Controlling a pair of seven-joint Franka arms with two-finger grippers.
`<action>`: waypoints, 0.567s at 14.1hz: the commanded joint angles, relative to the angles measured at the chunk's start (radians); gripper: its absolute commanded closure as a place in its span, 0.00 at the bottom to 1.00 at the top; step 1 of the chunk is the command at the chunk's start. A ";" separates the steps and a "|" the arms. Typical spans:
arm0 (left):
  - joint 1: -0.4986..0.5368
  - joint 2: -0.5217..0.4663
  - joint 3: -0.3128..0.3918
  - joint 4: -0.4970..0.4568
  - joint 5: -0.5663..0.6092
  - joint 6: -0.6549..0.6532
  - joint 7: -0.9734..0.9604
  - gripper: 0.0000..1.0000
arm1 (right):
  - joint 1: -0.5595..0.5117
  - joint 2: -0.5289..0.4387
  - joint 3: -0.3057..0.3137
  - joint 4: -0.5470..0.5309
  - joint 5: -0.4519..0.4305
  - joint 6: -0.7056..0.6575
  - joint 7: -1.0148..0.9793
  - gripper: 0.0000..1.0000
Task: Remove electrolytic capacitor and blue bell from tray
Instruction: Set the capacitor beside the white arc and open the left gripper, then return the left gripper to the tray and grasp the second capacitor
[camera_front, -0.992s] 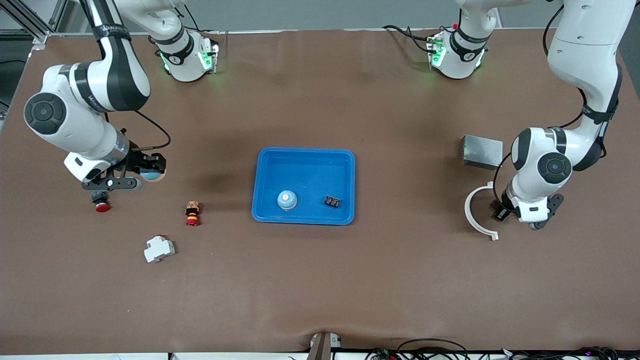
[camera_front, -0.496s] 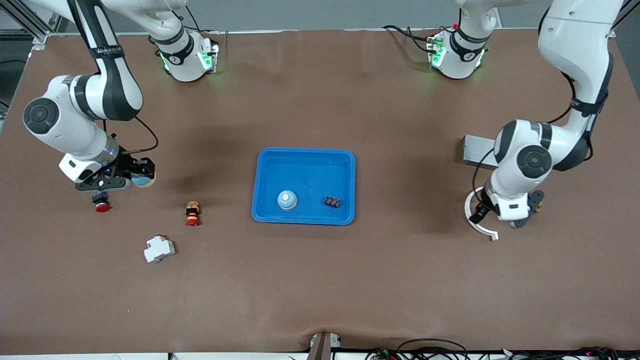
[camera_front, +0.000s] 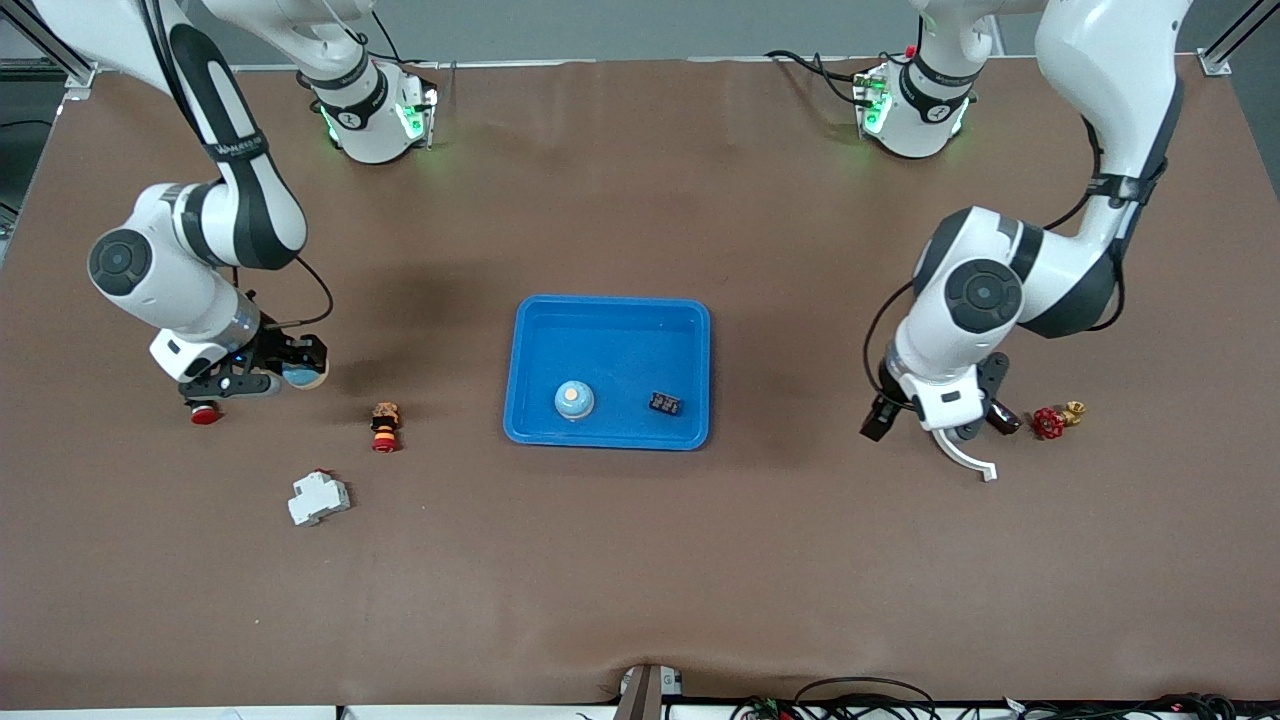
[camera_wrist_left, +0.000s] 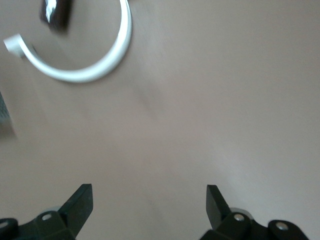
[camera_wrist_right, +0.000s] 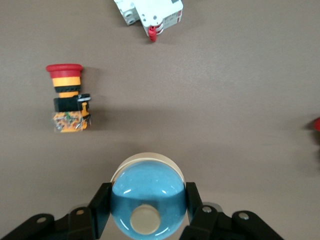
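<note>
My right gripper (camera_front: 300, 368) is shut on a blue dome bell (camera_front: 304, 374), low over the table at the right arm's end; in the right wrist view the bell (camera_wrist_right: 148, 180) sits between both fingers (camera_wrist_right: 101, 200). A second blue bell (camera_front: 574, 400) and a small black part (camera_front: 665, 404) lie in the blue tray (camera_front: 610, 310). My left gripper (camera_front: 938, 428) is open and empty over bare table beside a white ring piece (camera_front: 972, 462). A dark glossy capacitor (camera_front: 1003, 418) lies by that ring; it also shows in the left wrist view (camera_wrist_left: 56, 14) next to the ring (camera_wrist_left: 85, 74).
A red-capped button (camera_front: 204, 413) lies under the right hand. A red and orange push button (camera_front: 385, 425) and a white breaker (camera_front: 318, 498) lie nearer the front camera. A red valve (camera_front: 1048, 423) lies beside the capacitor.
My left gripper has moved from over the ring toward the tray, uncovering the red valve. My right gripper has shifted slightly with the bell still held.
</note>
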 joint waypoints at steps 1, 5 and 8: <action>-0.085 0.078 -0.003 0.086 -0.001 -0.025 -0.093 0.00 | -0.016 0.060 0.017 0.023 0.028 0.041 -0.016 1.00; -0.222 0.169 0.005 0.178 0.070 -0.018 -0.155 0.00 | -0.018 0.127 0.017 0.075 0.028 0.041 -0.012 1.00; -0.311 0.288 0.007 0.313 0.136 -0.017 -0.304 0.05 | -0.018 0.167 0.019 0.110 0.028 0.041 -0.012 1.00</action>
